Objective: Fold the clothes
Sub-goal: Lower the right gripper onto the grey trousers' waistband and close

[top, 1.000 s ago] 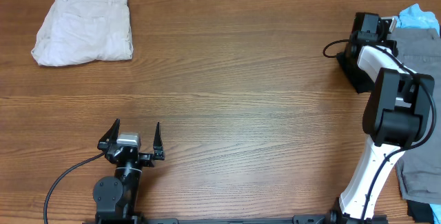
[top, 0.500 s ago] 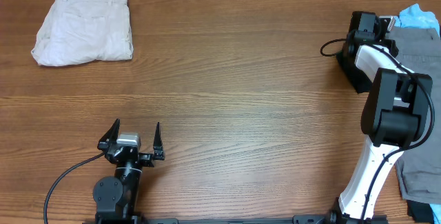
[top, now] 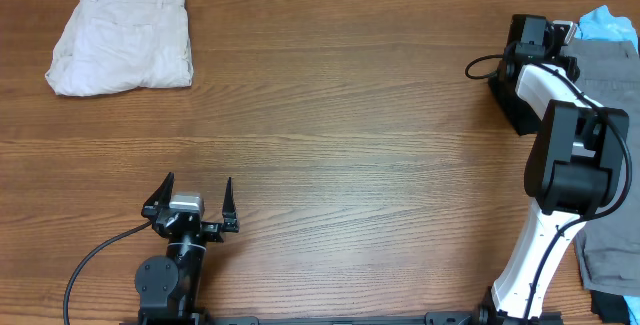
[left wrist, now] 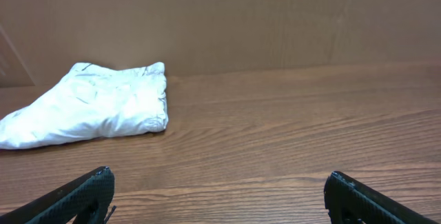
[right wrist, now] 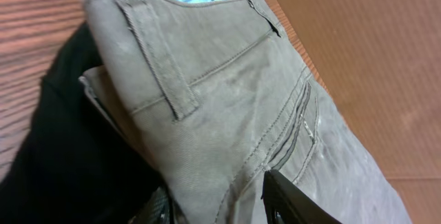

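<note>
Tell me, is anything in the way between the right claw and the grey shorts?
No, nothing is in the way. The right claw is right at the grey shorts, with their cloth between its fingers. The black cloth lies under the shorts at the side, not in front.

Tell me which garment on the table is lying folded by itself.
The cream shorts at the far left corner; the grey shorts, light-blue tee and black garment are heaped together at the right edge.
</note>
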Available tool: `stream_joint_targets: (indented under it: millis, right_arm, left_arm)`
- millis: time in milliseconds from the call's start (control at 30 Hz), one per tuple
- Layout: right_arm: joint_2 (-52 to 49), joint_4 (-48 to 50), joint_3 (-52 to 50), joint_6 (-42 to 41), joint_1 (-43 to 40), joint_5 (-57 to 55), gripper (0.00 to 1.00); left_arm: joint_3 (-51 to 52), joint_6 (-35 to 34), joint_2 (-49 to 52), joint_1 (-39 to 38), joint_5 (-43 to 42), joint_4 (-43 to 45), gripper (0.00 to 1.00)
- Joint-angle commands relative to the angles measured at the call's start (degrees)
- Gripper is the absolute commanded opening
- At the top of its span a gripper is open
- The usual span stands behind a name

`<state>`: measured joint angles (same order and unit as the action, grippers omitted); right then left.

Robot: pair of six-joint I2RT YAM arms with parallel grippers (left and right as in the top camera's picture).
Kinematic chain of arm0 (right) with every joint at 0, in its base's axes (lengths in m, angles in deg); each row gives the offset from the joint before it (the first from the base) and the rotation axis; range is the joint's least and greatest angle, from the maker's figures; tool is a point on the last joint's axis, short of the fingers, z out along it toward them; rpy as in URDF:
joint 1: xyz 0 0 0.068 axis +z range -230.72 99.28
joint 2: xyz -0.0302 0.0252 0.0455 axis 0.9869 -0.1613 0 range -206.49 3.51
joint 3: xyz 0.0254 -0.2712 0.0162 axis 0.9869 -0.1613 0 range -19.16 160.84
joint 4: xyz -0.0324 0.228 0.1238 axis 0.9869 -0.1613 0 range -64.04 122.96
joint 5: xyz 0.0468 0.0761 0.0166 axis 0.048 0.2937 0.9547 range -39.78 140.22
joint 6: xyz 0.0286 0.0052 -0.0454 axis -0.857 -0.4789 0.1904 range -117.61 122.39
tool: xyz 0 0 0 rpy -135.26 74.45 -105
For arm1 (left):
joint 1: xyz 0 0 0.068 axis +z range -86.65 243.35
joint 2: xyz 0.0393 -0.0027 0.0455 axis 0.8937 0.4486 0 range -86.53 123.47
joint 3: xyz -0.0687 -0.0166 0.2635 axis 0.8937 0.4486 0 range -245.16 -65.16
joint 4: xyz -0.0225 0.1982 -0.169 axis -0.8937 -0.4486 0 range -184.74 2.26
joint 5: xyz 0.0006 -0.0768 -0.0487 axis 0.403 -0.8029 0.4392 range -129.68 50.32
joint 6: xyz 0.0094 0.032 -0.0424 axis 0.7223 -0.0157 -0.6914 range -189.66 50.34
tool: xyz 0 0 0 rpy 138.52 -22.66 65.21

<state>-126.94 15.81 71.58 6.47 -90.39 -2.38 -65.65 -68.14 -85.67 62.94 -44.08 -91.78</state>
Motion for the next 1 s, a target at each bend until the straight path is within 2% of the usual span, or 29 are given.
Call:
stream_joint_targets:
  millis: [0,133,667,967]
  right_arm:
    - [3.26,0.35,1.27,-1.33,0.31,1.51,0.49]
    - [3.28,-0.15,1.27,-0.92,0.31,4.7,0.53]
    - [3.28,-0.48,1.27,-1.11,-1.18,5.38,0.55]
    - [3.28,-0.09,1.27,-1.14,-2.19,10.54,0.39]
  left_arm:
    - [0.22,0.68,-0.61,-0.26,0.35,-0.04,1.0]
    - [0.22,0.68,-0.61,-0.26,0.35,-0.04,1.0]
    - [0.22,0.68,-0.61,-0.26,0.35,-0.04,1.0]
    - [0.22,0.68,-0.61,-0.26,0.35,-0.04,1.0]
